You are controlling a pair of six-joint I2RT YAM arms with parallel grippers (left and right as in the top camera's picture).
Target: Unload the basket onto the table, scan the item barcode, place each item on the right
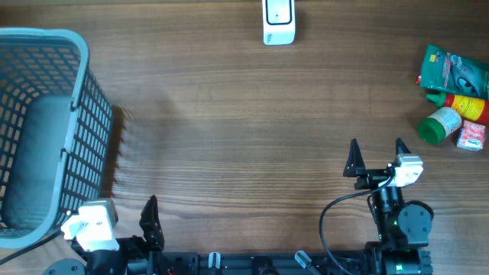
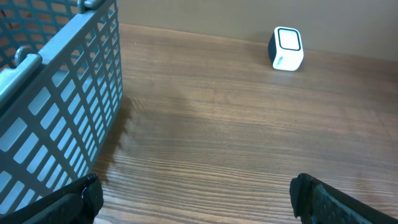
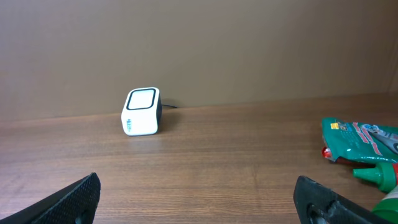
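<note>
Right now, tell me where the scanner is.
In the overhead view the white scanner stands alone at the far edge of the table, near the middle, between the basket on the left and the grocery pile on the right.

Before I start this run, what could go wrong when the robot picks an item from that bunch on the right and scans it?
1. The pouch, bottle and small box lie bunched together, so the open right gripper may knock a neighbour.
2. No barcode shows on them; the item may need turning before the scanner.
</note>
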